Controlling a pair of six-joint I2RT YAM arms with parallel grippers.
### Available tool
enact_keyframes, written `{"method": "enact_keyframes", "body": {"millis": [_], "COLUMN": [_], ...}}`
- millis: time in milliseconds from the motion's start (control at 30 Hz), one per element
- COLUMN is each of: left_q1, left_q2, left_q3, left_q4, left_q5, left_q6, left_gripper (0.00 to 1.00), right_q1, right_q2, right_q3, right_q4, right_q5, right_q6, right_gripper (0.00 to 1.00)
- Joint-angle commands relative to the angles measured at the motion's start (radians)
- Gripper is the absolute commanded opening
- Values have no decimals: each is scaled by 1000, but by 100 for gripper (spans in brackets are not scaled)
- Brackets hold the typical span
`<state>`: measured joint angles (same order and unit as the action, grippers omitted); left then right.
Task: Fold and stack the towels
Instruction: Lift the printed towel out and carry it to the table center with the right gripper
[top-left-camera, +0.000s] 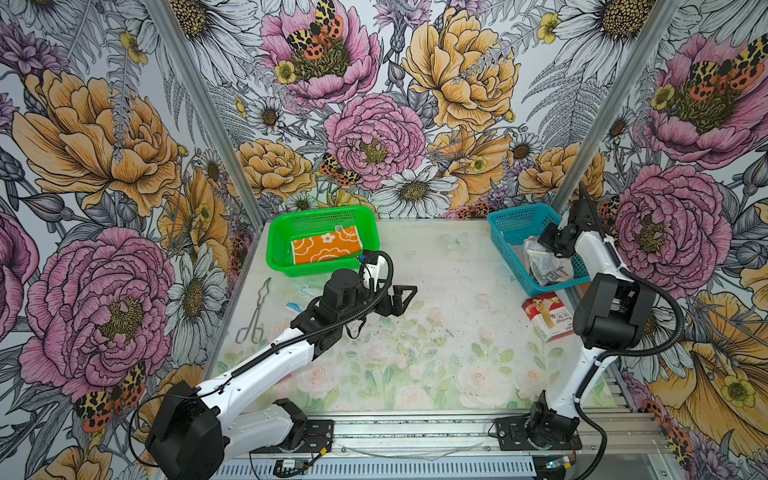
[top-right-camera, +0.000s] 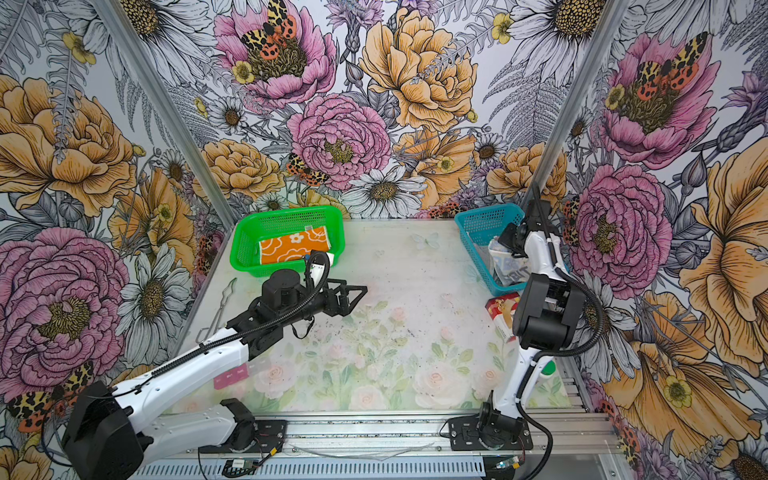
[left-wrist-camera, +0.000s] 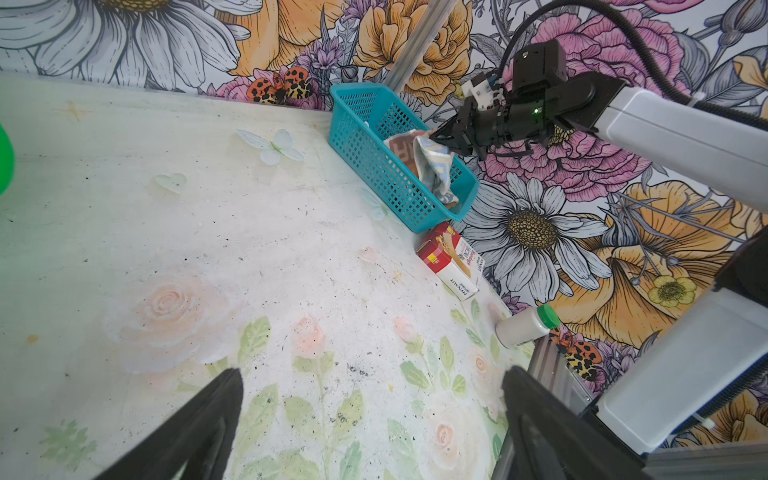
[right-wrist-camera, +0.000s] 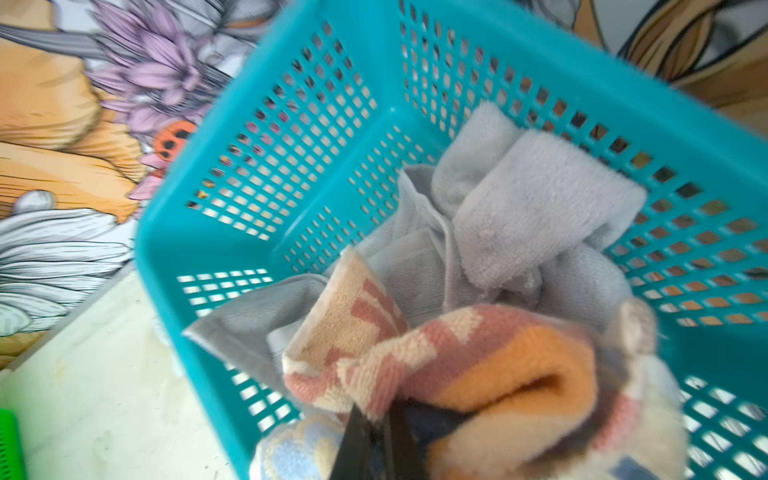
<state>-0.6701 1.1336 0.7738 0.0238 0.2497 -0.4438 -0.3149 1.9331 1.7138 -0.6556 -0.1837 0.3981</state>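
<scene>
An orange towel with white flower outlines (top-left-camera: 325, 249) lies folded flat in the green basket (top-left-camera: 274, 249) at the back left. At the back right, in the blue basket (top-left-camera: 515, 216), a towel with red, orange and blue panels and white letters (right-wrist-camera: 498, 365) sits bunched on top of a crumpled light grey towel (right-wrist-camera: 540, 208). My right gripper (right-wrist-camera: 382, 415) reaches down into that basket and is shut on a fold of the lettered towel (left-wrist-camera: 432, 166). My left gripper (top-left-camera: 409, 300) hovers open over the middle of the table, with nothing between its fingers (left-wrist-camera: 232, 395).
A red-white carton (top-left-camera: 546, 316) lies just in front of the blue basket. Near the right front edge a white bottle with a green cap (left-wrist-camera: 525, 326) stands upright. Metal tongs (top-left-camera: 253, 311) and a white-blue sachet (top-left-camera: 301, 297) lie at the left, by the left arm.
</scene>
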Motion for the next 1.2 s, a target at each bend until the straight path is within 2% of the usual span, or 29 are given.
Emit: {"method": "enact_keyframes", "body": {"millis": [0,167,333,500,600,700,867,933,1000,1167], "left_q1": [-27,-46,-44,-25,4,33,40,30,8,-36], "left_q2": [-31,-49,-80,-123,-142,-152,-143,-132,-131,-66], "left_q3": [14,17,25,10,-13,-33,-66,-81,-96,-109], "left_q4": [-15,-40,-95,-136,-145,-168,-240,-252,-250,-177], "left_q5": [-45,-71,-117,-142,-139,-129,-118,-117,-148,-151], "left_q6": [-3,18,46,53,54,53,74,83,72,30], "left_gripper": [99,99,99,99,99,99,99,99,98,94], "right_q1": [22,99,237,394,494,572,666,676,692,673], "right_q2": [-127,-240,-331,-405,-469,-537,-609,-601,-594,-475], "right_q3": [8,65,128,96,-20,-235,-629,-666,-668,-573], "right_q4": [-7,-24,-32,-36,-37,-29,174,201,201,203], "right_q5": [-50,-148,-237,-289,-248,-193,-192,-223,-182,-144], "right_q6": [-13,4,40,71,86,108,237,250,248,176], "right_gripper": [0,0,0,0,0,0,0,0,0,0]}}
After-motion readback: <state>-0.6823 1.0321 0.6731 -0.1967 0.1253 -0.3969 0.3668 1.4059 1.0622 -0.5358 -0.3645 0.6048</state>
